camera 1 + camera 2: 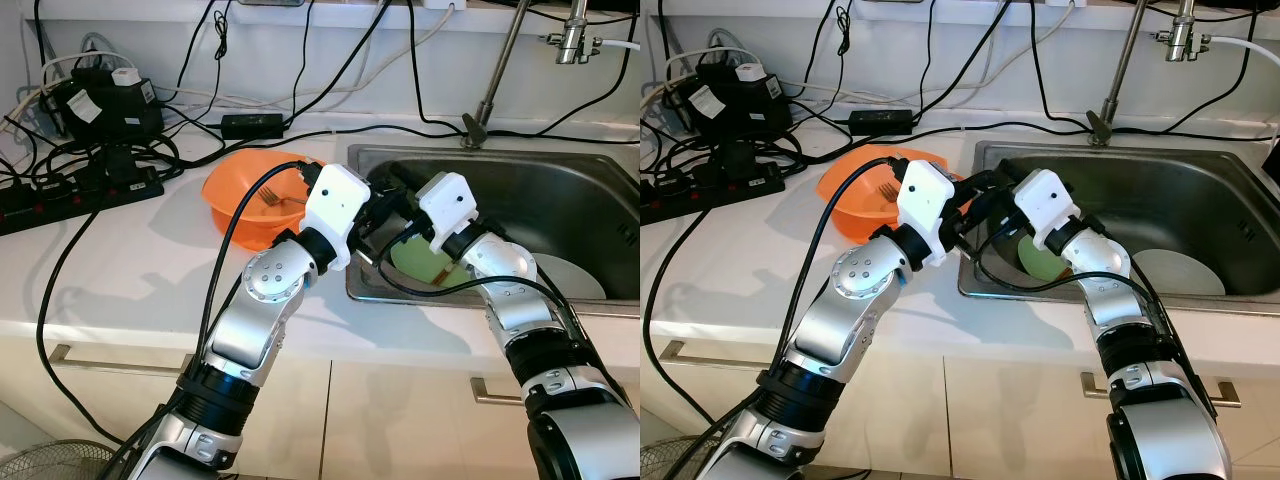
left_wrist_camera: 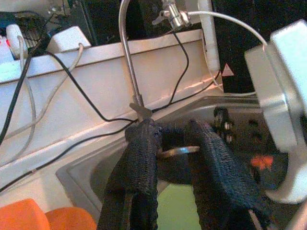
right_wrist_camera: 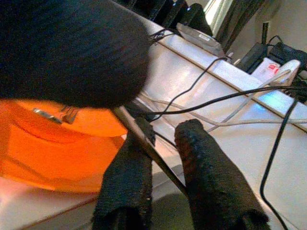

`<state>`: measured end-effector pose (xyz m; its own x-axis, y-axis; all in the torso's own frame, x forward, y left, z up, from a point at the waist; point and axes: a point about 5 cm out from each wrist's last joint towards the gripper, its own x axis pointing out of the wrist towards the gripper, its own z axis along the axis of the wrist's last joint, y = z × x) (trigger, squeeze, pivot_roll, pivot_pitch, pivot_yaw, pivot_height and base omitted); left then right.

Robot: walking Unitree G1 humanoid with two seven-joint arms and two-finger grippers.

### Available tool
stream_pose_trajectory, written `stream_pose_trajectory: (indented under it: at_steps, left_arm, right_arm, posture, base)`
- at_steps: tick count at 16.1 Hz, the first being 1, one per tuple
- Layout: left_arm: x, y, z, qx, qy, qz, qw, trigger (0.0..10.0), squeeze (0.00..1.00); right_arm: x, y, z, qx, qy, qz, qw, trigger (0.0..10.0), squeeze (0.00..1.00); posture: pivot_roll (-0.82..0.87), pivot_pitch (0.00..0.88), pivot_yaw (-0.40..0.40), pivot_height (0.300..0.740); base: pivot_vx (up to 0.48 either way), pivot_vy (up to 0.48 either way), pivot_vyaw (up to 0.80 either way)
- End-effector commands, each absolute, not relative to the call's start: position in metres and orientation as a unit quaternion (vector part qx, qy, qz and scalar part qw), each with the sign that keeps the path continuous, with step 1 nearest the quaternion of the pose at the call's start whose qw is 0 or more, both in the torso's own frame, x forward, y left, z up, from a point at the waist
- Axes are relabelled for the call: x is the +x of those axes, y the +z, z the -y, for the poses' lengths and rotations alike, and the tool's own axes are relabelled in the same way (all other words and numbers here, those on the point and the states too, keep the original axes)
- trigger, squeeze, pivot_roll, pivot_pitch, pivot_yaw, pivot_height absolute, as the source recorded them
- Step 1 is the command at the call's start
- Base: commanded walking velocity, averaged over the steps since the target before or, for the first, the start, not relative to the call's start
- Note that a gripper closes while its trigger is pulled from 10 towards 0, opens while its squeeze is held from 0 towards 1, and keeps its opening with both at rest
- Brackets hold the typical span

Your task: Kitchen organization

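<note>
My two grippers meet over the left rim of the steel sink (image 1: 500, 158). The left gripper (image 1: 385, 205) reaches in from the counter side. A short piece of a thin metal utensil (image 2: 178, 152) spans the gap between its black fingers. The right gripper (image 1: 385, 235) points back toward it, and the utensil's slim handle (image 3: 153, 153) runs slantwise between its fingers, touching both. An orange bowl (image 1: 240, 210) with a fork (image 1: 282, 200) in it stands on the counter just left of the sink. A pale green plate (image 1: 425, 265) lies in the basin under the grippers.
A white plate (image 1: 578, 278) lies at the right of the basin. The faucet (image 1: 497, 70) rises behind the sink. Black cables, a power strip (image 1: 70, 195) and adapters crowd the counter's back left. One cable (image 1: 60, 270) trails across the white counter toward its front edge.
</note>
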<state>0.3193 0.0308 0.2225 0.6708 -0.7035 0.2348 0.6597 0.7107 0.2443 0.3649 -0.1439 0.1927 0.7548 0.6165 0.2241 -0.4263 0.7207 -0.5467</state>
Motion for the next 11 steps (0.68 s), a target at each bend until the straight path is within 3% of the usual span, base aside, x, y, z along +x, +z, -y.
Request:
stream_pose_trajectory:
  at_steps: [1, 2, 3, 11]
  left_arm:
    - [0.3230, 0.2143, -0.0341, 0.076, -0.365, 0.137, 0.918, 10.0, 0.10]
    - [0.3235, 0.2142, -0.0348, 0.077, -0.361, 0.137, 0.919, 10.0, 0.10]
    - [0.3243, 0.2140, -0.0358, 0.078, -0.358, 0.138, 0.920, 10.0, 1.00]
    - [0.3273, 0.2152, -0.0392, 0.073, -0.344, 0.140, 0.926, 10.0, 1.00]
  right_arm:
    - [0.3654, 0.2041, 0.1485, -0.231, 0.274, 0.220, 0.907, 0.0, 0.00]
    - [0.3655, 0.2040, 0.1486, -0.231, 0.274, 0.220, 0.907, 0.0, 0.00]
    - [0.3656, 0.2039, 0.1486, -0.231, 0.273, 0.220, 0.908, 0.0, 0.00]
    - [0.3664, 0.2018, 0.1503, -0.230, 0.269, 0.214, 0.910, 0.0, 0.00]
  posture:
    - [0.03, 0.000, 0.039, 0.740]
    - [0.03, 0.000, 0.039, 0.740]
    - [0.04, 0.000, 0.038, 0.740]
    - [0.04, 0.000, 0.036, 0.740]
  base:
    - [0.000, 0.000, 0.00]
    - [0.000, 0.000, 0.00]
    - [0.000, 0.000, 0.00]
    - [0.000, 0.000, 0.00]
